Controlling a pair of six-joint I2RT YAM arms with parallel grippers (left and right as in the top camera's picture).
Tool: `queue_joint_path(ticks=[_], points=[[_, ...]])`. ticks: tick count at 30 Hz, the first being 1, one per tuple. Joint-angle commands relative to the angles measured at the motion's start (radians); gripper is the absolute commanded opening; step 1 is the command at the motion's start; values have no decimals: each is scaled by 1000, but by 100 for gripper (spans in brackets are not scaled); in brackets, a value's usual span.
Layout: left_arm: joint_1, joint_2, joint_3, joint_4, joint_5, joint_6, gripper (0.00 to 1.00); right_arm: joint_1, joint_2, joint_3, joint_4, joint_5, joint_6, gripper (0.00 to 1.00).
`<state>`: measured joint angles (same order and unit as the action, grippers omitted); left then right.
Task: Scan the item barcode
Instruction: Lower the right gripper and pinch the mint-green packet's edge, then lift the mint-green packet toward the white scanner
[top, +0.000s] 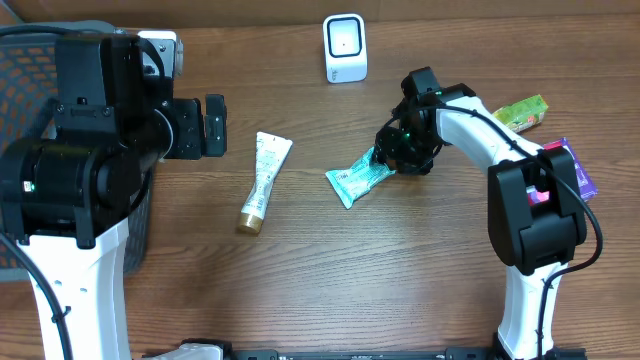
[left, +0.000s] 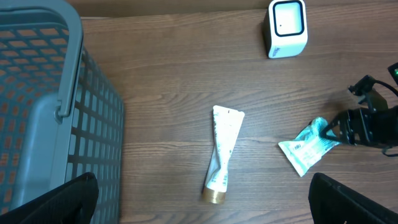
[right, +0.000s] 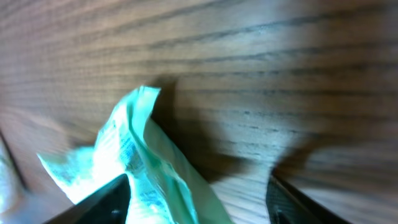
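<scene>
Your teal packet (top: 358, 178) lies flat on the desk (top: 400, 270), right of centre and slanting, its upper right end under the tip of your right pincer (top: 388, 156); in the right wrist view that pincer's two fingers (right: 102, 202) stand spread well apart just above the wood, and the crinkled end of the packet rises beside the left-hand finger, inside the gap; I cannot tell whether that finger touches it, and nothing is pinched. The white scanner (top: 345, 47) stands upright at the far edge of the desk, well apart from the packet and a little to its left as you look from above; any barcode on the packet is too small to make out.

Your left pincer (top: 205, 126) hangs over the left part of the desk, fully spread and holding nothing; just beside it sits the grey basket (left: 71, 37). Between that pincer and the packet lies a white tube (top: 263, 180), gold cap toward you. Beyond the right arm, near the right edge, rest a green pouch (top: 522, 112) and a purple pack (top: 578, 170).
</scene>
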<state>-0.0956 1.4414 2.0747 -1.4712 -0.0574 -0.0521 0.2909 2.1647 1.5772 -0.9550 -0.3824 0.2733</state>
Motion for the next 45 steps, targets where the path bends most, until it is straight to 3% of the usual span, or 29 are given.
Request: queue_joint_path(ticks=[1, 8, 15, 19, 25, 28, 35, 42, 45], points=[[8, -2, 8, 1, -2, 8, 99, -18, -9, 2, -18, 0, -327, 72], [8, -2, 8, 2, -2, 8, 100, -5, -9, 0, 13, -2, -561, 70], [8, -2, 8, 1, -2, 8, 100, 0, -8, -6, 61, -182, -552, 65], [8, -2, 8, 2, -2, 8, 100, 2, -8, -28, 53, -182, -509, 55], [8, -2, 8, 2, -2, 8, 100, 2, -8, -138, 148, -225, -509, 56], [8, -2, 8, 2, -2, 8, 100, 0, -8, -139, 163, -232, -502, 45], [8, -2, 8, 1, -2, 8, 100, -1, -8, -137, 168, -314, -418, 4], [8, -2, 8, 1, -2, 8, 99, -66, -8, -110, 124, -671, -418, 4], [8, -2, 8, 1, -2, 8, 100, -113, -23, -72, 76, -734, -420, 4]])
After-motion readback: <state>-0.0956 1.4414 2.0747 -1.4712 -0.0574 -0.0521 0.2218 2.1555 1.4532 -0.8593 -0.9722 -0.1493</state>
